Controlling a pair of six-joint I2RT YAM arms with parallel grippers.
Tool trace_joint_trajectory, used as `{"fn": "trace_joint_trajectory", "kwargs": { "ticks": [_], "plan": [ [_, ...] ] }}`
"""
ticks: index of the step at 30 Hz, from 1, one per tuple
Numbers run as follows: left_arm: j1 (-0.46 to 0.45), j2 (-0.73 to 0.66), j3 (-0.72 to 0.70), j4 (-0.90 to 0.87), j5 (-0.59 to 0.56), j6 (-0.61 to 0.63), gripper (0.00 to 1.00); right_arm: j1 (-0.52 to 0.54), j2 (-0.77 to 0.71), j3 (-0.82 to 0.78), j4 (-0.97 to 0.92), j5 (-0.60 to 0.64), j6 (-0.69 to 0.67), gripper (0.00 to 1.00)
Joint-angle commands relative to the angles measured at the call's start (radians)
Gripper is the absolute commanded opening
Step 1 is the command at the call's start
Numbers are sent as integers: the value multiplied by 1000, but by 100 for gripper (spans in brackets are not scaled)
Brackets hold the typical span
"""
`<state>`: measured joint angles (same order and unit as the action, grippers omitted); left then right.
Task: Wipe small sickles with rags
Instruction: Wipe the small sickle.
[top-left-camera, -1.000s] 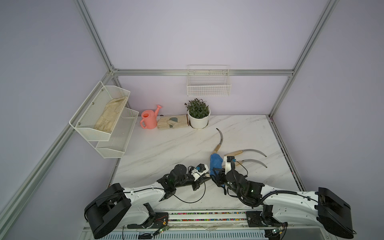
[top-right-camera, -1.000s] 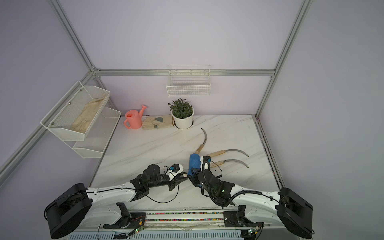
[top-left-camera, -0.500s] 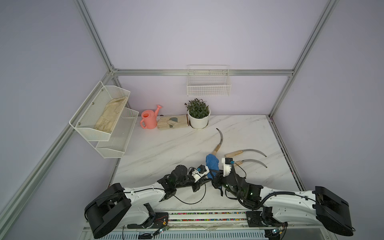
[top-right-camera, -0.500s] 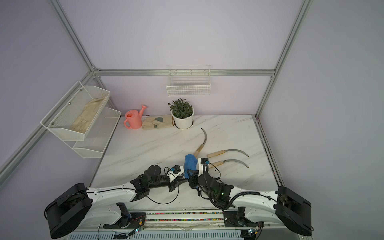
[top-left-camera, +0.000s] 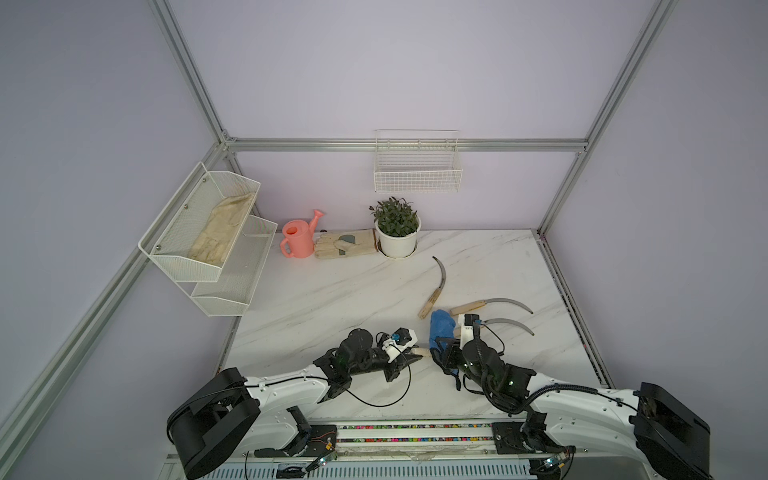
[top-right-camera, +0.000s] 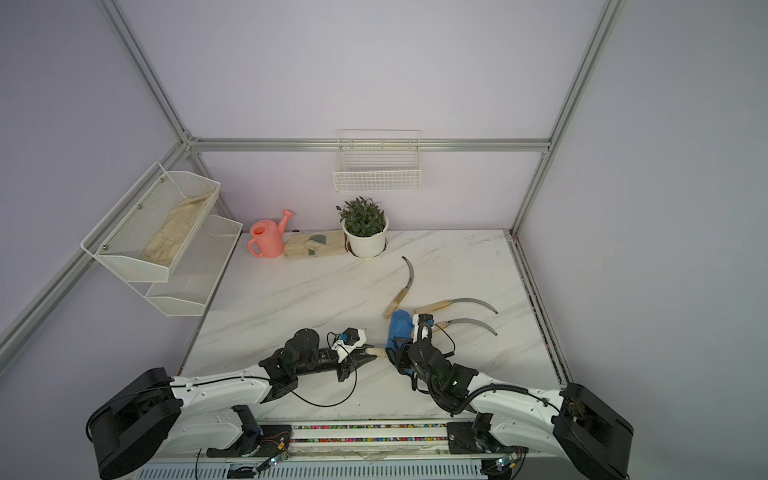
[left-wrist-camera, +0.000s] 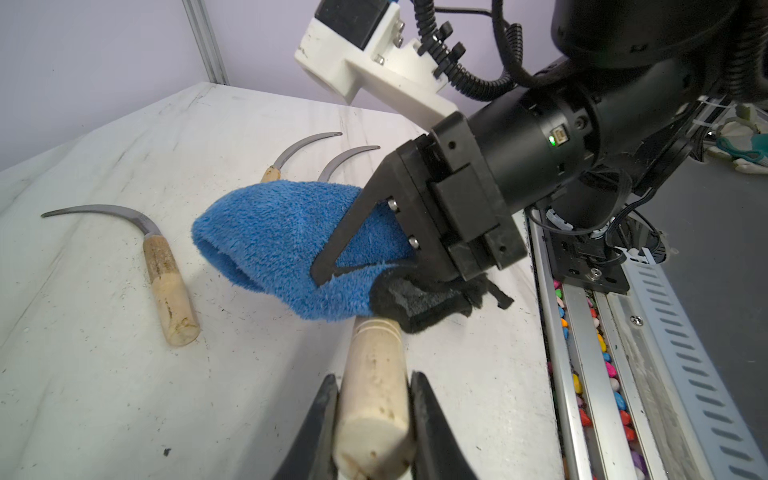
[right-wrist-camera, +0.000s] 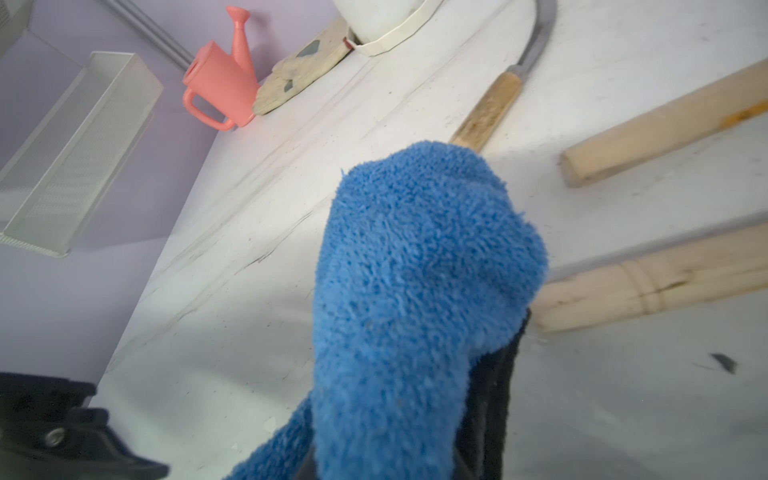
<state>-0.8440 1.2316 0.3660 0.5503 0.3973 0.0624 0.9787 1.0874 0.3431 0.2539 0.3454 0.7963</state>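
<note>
My left gripper (left-wrist-camera: 374, 386) is shut on the pale wooden handle (left-wrist-camera: 372, 419) of a small sickle near the table's front edge. Its blade is hidden under the blue fluffy rag (left-wrist-camera: 274, 232). My right gripper (top-left-camera: 440, 350) is shut on the rag (top-left-camera: 441, 330) at its black-trimmed end. The cloth drapes over the held sickle just beyond the handle (top-left-camera: 417, 352). In the right wrist view the rag (right-wrist-camera: 415, 291) covers the fingers. Three more small sickles lie on the marble behind: one (top-left-camera: 436, 286) pointing back, two (top-left-camera: 490, 305) (top-left-camera: 509, 323) curving right.
At the back of the table stand a pink watering can (top-left-camera: 297, 241), beige gloves (top-left-camera: 343, 244) and a potted plant (top-left-camera: 397, 232). A white wire rack (top-left-camera: 208, 245) holding another glove hangs on the left wall. A wire basket (top-left-camera: 417, 170) hangs on the back wall.
The right gripper with the rag shifted a little left, then back right over the held sickle. The left gripper stays shut on the handle.
</note>
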Motion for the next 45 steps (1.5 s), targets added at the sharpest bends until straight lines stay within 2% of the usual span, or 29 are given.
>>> {"fn": "trace_joint_trajectory", "kwargs": {
  "ticks": [1, 6, 11, 20, 26, 28, 32, 37, 41, 45],
  "plan": [
    [-1, -13, 20, 158, -3, 19, 0, 125, 58, 91, 24, -107, -50, 0],
    [-1, -17, 17, 155, -3, 27, 0, 172, 156, 158, 79, -160, -60, 0],
    [-1, -5, 18, 164, -17, 24, 0, 166, 210, 111, 84, -80, -13, 0],
    [-1, -23, 7, 168, -22, 24, 0, -38, 73, -121, 80, -100, 69, 0],
    [-1, -38, 1, 168, -20, 32, 0, -42, 1, -79, -67, -59, 63, 0],
    [-1, -39, -4, 179, -43, 27, 0, -43, 4, -58, -53, -92, 44, 0],
    [-1, -24, -1, 194, -35, 27, 0, -5, 56, 7, 5, -157, 22, 0],
    [-1, -44, -12, 193, -62, 31, 0, 152, 133, 158, -34, -85, -31, 0],
    [-1, -35, -15, 212, -74, 27, 0, 158, 173, 147, 24, -79, -20, 0],
    [-1, -39, -16, 206, -85, 30, 0, 130, 154, 109, 14, -40, 11, 0]
  ]
}}
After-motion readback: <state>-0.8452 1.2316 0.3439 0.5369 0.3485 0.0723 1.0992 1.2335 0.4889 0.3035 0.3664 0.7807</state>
